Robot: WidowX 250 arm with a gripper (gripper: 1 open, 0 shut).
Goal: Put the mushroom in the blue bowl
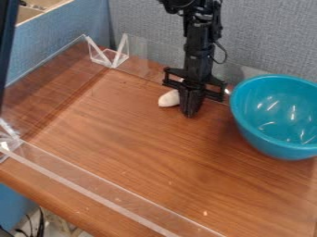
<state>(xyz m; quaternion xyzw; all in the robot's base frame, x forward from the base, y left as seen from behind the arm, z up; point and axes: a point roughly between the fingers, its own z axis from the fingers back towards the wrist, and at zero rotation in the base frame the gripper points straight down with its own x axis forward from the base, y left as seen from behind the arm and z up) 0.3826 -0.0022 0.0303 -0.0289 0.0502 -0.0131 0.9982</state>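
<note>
The small cream-white mushroom lies on the wooden table, toward the back. My gripper points straight down just to the right of it, with its tips at the tabletop. The black fingers are pressed together into one narrow point, and the mushroom shows beside them rather than between them. Whether they touch it I cannot tell. The teal-blue bowl stands to the right of the gripper with nothing inside.
Clear acrylic walls run along the front and left edges of the table. A clear acrylic stand sits at the back left corner. A grey partition rises behind the arm.
</note>
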